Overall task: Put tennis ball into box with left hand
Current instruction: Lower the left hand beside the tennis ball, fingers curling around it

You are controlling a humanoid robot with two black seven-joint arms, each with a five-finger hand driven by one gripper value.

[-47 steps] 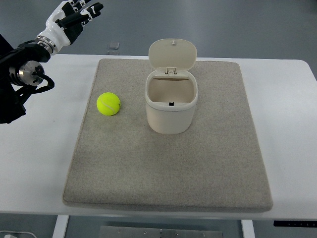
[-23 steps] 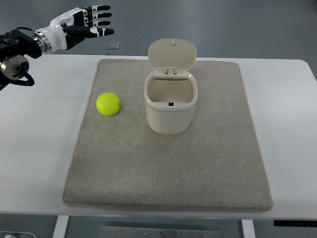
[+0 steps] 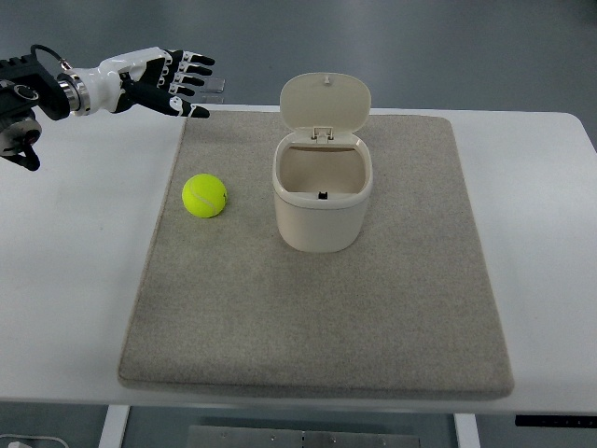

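Left hand (image 3: pixel 159 80) spread open over mat's (image 3: pixel 317 327) far-left corner, tennis ball (image 3: pixel 204 196) beside open-lidded box (image 3: pixel 322 196).

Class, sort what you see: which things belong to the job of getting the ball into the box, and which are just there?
Job: tennis ball; box, lid up; left hand, open.
Just there: grey mat; white table; small clear item.

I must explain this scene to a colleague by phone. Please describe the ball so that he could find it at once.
A grey mat covers most of the white table. On the mat's left part, left of the cream bin with its lid up, lies the ball. It is the only round, yellow-green thing there, and nothing touches it; the left hand is apart from it, towards the table's far edge.
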